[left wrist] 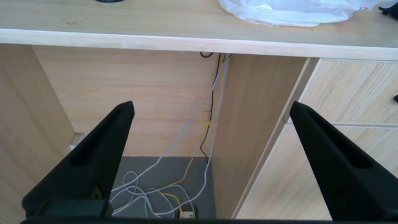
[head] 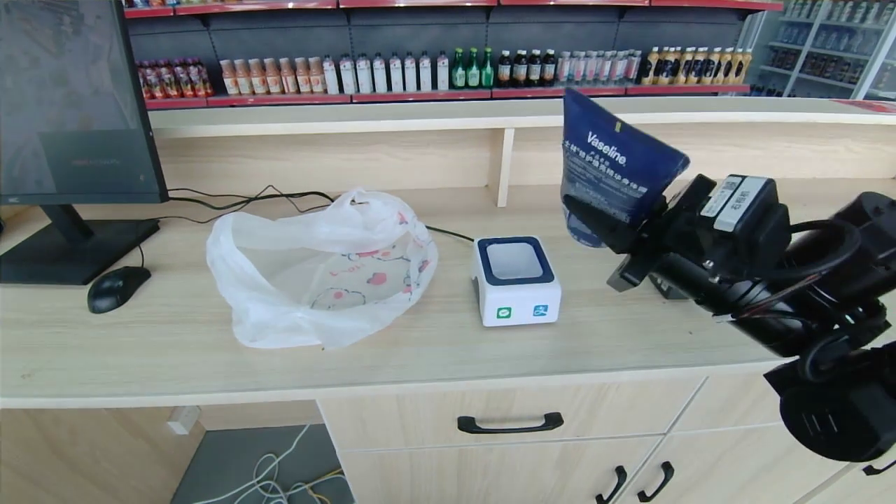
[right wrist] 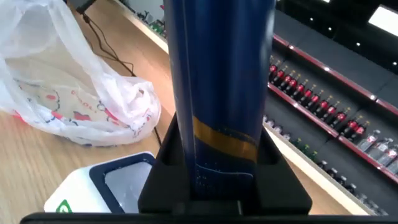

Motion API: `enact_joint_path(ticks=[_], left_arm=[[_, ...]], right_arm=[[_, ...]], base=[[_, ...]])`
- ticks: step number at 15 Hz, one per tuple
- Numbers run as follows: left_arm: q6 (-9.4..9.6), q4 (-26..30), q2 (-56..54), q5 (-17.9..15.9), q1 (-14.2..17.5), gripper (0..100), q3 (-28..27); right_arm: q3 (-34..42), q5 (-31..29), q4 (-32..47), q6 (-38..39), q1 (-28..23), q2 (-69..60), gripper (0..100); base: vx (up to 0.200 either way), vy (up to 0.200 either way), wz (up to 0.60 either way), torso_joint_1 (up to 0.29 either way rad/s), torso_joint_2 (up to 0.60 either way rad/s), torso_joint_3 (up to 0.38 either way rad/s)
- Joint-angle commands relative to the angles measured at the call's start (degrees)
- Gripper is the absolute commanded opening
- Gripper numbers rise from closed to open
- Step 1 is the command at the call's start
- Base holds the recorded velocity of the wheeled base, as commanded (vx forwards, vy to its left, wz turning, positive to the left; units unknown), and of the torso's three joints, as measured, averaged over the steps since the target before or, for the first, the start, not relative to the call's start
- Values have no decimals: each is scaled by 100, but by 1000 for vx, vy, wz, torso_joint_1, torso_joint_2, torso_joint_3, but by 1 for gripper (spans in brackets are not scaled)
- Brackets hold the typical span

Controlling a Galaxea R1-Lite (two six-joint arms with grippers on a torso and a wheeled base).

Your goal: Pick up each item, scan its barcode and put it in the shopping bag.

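My right gripper is shut on a dark blue pouch, held upright in the air to the right of the scanner and above the counter. In the right wrist view the blue pouch stands between the fingers. The white scanner with a dark-rimmed window sits mid-counter. A white plastic shopping bag with red prints lies open to its left. My left gripper hangs open below the counter edge, in front of the open cabinet space, holding nothing.
A monitor and black mouse stand at the counter's far left, with cables running behind the bag. Drawers with black handles lie below the counter. A raised shelf ledge runs along the back; bottle shelves stand behind it.
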Motion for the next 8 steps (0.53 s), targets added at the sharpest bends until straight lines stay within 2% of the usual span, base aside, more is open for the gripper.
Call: enact_joint_path(ticks=[1, 4, 8], left_arm=[[0, 0, -2, 1, 1, 100, 0], [0, 0, -2, 1, 1, 100, 0], [0, 0, -2, 1, 1, 100, 0]], right_arm=[[-60, 324, -9, -388, -202, 424, 0], [-517, 843, -9, -1020, -342, 643, 0], [-1009, 1282, -9, -1135, -281, 1188, 0]], base=[[0, 0, 0, 0, 0, 0], [0, 0, 0, 0, 0, 0], [0, 0, 0, 0, 0, 0]])
